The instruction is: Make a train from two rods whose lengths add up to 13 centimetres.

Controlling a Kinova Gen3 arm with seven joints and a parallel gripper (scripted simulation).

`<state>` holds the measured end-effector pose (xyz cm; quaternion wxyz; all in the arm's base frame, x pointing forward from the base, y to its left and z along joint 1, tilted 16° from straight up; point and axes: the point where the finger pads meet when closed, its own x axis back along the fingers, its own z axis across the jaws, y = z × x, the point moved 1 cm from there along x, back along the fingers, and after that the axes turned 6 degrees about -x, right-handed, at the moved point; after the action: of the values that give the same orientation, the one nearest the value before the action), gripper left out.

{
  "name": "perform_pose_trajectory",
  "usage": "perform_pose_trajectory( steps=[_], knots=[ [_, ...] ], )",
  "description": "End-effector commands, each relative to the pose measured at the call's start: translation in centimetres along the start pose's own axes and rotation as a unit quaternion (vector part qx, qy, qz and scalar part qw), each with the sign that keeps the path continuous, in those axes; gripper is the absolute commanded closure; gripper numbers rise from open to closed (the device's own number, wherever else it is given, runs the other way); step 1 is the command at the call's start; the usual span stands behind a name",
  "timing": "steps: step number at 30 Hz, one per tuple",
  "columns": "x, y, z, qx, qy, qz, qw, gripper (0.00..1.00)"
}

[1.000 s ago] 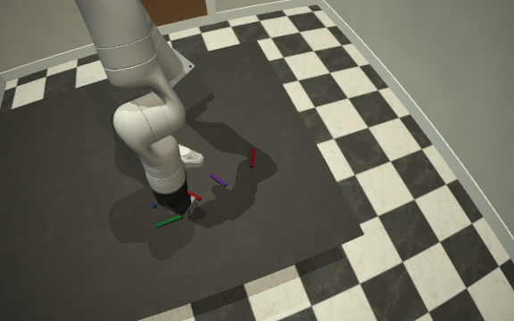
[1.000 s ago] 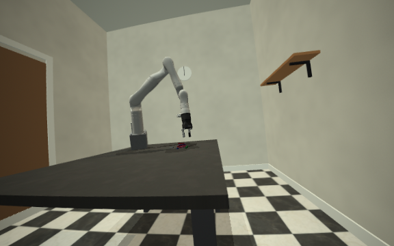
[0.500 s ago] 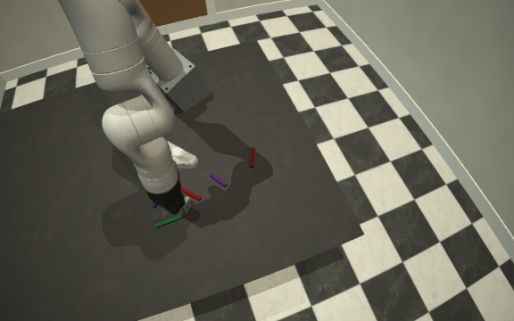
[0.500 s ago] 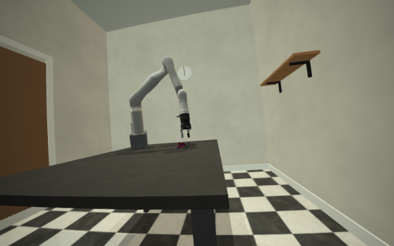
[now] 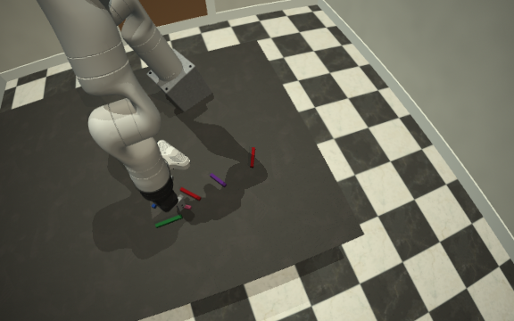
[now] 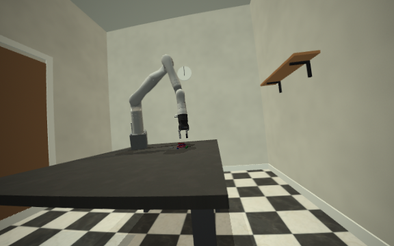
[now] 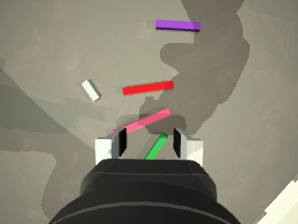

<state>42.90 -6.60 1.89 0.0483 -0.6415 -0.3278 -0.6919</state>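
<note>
1. The dark counter point(image 5: 38, 178) carries a scatter of coloured rods toward its middle, nearer the right edge than the left, with the arm's base point(image 5: 194, 95) fixed near the far edge.
2. The pale arm point(image 5: 123, 129) bends down over the rods, and its gripper point(image 7: 149, 141) hangs above the counter with its jaws spread wide and nothing between them, as the exterior view shows.
3. The pink rod point(image 7: 141, 124) lies flat at a slant, just beyond the fingertips in the wrist view; the top view shows only its tip.
4. The green rod point(image 5: 168, 221) lies flat just on the near side of the gripper, apart from the pink one.
5. A red rod point(image 5: 190, 193) lies just beyond the pink rod, toward the right edge; a second red rod point(image 5: 252, 157) lies well apart, closest to the right edge.
6. The purple rod point(image 5: 218, 179) lies between the two red ones, touching neither.
7. The grey rod point(image 7: 91, 90) and the tiny blue rod point(image 5: 153, 205) lie near the gripper.
</note>
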Motion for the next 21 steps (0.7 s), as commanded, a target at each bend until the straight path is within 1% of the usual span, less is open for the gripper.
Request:
perform_pose_trajectory(
  steps=[1, 5, 6, 16, 17, 21],
  knots=[
    [0.0, 0.3, -0.2, -0.006, 0.000, 0.001, 1.000, 0.00],
    [0.0, 0.3, -0.2, -0.006, 0.000, 0.001, 1.000, 0.00],
    [-0.2, 0.6, -1.1, -0.035, -0.001, 0.009, 0.999, 0.00],
    [-0.2, 0.6, -1.1, -0.035, -0.001, 0.009, 0.999, 0.00],
    [-0.4, 0.8, -1.9, -0.063, -0.002, 0.017, 0.998, 0.00],
    [-0.4, 0.8, -1.9, -0.063, -0.002, 0.017, 0.998, 0.00]
  ],
)
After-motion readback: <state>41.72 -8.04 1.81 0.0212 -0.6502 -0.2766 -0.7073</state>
